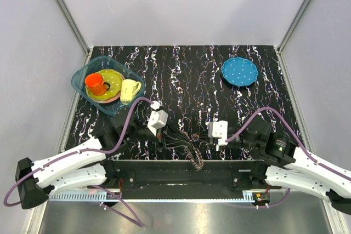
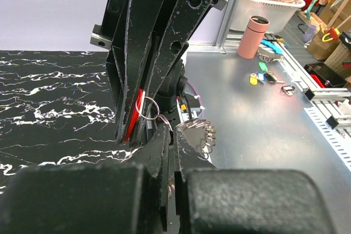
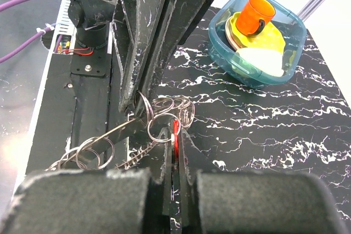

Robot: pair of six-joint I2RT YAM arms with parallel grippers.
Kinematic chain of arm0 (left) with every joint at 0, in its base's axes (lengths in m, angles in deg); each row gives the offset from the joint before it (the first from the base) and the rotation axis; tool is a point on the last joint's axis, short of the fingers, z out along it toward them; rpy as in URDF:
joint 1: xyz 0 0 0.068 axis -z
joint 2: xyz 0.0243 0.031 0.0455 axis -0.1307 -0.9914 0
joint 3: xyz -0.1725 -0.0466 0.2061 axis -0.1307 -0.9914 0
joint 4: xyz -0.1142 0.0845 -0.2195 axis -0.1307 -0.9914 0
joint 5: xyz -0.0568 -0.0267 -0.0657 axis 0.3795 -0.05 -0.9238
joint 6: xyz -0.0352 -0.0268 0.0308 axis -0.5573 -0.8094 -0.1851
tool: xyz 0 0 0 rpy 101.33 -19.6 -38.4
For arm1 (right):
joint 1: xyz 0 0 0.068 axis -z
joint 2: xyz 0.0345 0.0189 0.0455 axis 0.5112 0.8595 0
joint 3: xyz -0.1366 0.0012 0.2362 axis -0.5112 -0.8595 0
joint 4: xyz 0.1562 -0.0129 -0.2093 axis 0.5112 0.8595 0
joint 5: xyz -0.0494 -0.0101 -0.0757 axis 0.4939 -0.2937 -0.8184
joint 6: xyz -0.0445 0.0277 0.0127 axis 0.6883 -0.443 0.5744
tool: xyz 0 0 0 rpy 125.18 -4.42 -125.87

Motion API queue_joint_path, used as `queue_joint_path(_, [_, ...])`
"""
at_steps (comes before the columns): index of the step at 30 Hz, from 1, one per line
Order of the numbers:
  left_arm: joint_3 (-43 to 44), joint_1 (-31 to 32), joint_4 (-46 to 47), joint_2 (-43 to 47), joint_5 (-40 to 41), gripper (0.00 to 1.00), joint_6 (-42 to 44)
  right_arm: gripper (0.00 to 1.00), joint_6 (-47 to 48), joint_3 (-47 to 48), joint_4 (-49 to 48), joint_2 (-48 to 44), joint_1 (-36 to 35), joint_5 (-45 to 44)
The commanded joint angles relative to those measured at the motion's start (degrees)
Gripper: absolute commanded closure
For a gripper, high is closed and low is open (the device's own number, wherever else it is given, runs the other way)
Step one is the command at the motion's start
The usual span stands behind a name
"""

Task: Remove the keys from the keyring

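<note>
A small red key (image 3: 176,131) hangs on a chain of several thin metal split rings, the keyring (image 3: 164,114). My right gripper (image 3: 175,131) is shut on the red key, which stands edge-on between its fingers. My left gripper (image 2: 174,131) faces it, shut on a ring of the chain. In the left wrist view the red key (image 2: 132,117) shows between the right gripper's fingers, with more rings (image 2: 201,132) beside my jaws. In the top view both grippers, left (image 1: 171,133) and right (image 1: 201,135), meet near the table's front edge, and the keyring (image 1: 193,154) dangles below them.
A clear blue tub (image 1: 82,74) at the back left holds an orange cup (image 1: 96,83), a yellow plate and a cream mug (image 1: 130,89). A blue dotted plate (image 1: 239,71) lies at the back right. A black rail (image 1: 181,175) runs along the front edge.
</note>
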Motion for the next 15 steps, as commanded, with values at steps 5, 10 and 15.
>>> queue_joint_path(5, [4.5, 1.4, -15.6, -1.4, -6.6, 1.00, 7.1, 1.00, -0.6, 4.8, -7.3, -1.2, 1.5, -2.4])
queue_joint_path(10, [7.2, 1.4, -21.5, -2.8, -4.0, 1.00, 11.4, 1.00, -1.4, 4.3, -6.3, -1.9, 1.5, -1.2])
queue_joint_path(15, [9.9, 1.4, -24.6, -5.2, -3.8, 1.00, 15.0, 1.00, -1.7, 4.4, -6.1, -2.2, 1.5, -1.5])
